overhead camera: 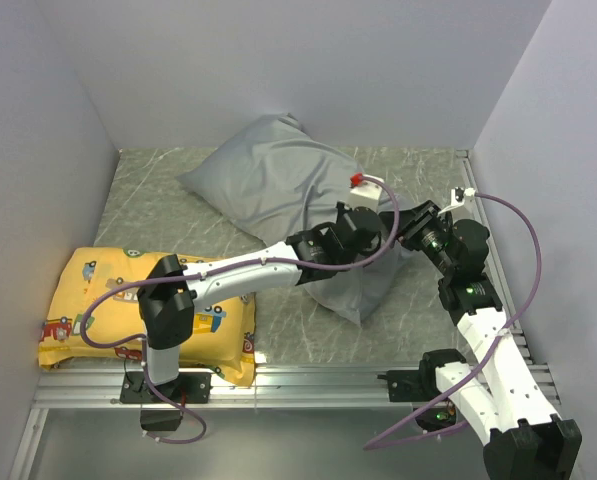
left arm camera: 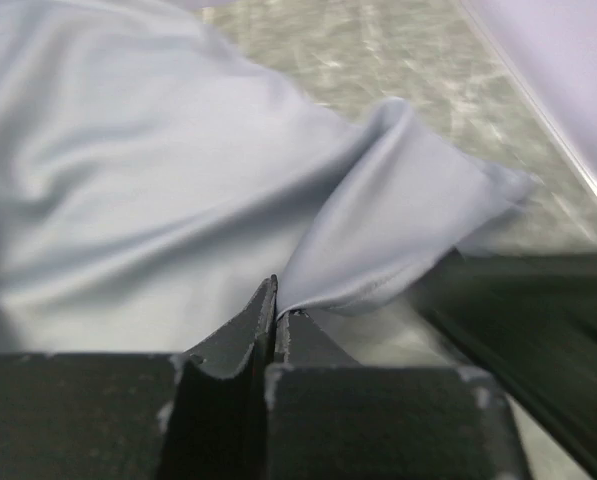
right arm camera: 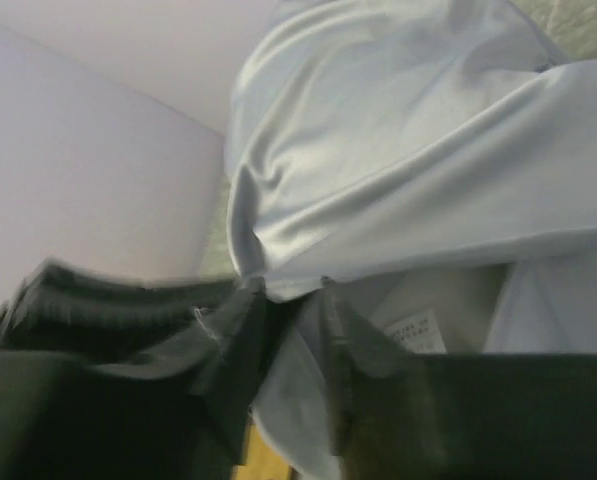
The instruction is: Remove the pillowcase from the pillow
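Note:
The grey pillowcase (overhead camera: 278,175) lies in the middle of the table, stuffed and wrinkled, its open end toward the right. My left gripper (overhead camera: 360,219) is at that end, shut on a fold of the pillowcase hem (left arm camera: 378,230); its fingertips (left arm camera: 263,310) pinch the cloth. My right gripper (overhead camera: 406,232) is close beside it, jaws partly open around a bunch of the pillowcase edge (right arm camera: 283,285) with cloth hanging between the fingers. The white pillow (right arm camera: 458,295) with a small printed label shows inside the opening in the right wrist view. In the top view the pillow is hidden by the case.
A yellow cushion (overhead camera: 108,300) printed with vehicles lies at the front left under the left arm. White walls close in the table at left, back and right. A metal rail (overhead camera: 308,375) runs along the near edge. The two wrists are nearly touching.

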Tool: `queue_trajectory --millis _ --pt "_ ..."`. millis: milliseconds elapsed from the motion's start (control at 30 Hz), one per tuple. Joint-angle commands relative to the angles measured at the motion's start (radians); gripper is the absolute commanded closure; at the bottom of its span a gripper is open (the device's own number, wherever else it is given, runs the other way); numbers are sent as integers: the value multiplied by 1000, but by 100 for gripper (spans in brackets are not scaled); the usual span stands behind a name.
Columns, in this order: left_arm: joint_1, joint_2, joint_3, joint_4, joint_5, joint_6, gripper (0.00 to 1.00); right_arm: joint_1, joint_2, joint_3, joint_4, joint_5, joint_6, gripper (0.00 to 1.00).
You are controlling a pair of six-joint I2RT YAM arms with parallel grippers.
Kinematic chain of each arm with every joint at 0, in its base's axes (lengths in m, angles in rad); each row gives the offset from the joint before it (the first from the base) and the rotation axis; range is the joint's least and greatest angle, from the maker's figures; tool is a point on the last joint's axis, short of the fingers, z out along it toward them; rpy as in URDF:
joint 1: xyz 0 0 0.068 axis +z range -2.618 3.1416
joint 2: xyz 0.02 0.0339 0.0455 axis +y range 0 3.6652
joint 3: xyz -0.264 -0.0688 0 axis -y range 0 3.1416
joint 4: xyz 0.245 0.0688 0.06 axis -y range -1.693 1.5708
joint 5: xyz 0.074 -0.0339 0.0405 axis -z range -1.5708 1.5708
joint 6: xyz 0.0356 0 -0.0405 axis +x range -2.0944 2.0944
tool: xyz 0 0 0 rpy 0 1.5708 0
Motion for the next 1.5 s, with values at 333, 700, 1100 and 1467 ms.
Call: queue_trajectory --millis 333,700,1100,1467 --pt "185 -61 -80 17 140 -61 99 49 -37 27 -264 167 -215 18" --pt "422 -63 -74 -31 276 -159 100 69 41 -68 -268 410 -230 86" --pt "699 -187 -295 57 491 -319 100 -60 185 -293 -12 244 -77 99" --pt "574 -75 -289 43 533 -294 98 -59 226 -203 44 212 -129 34"
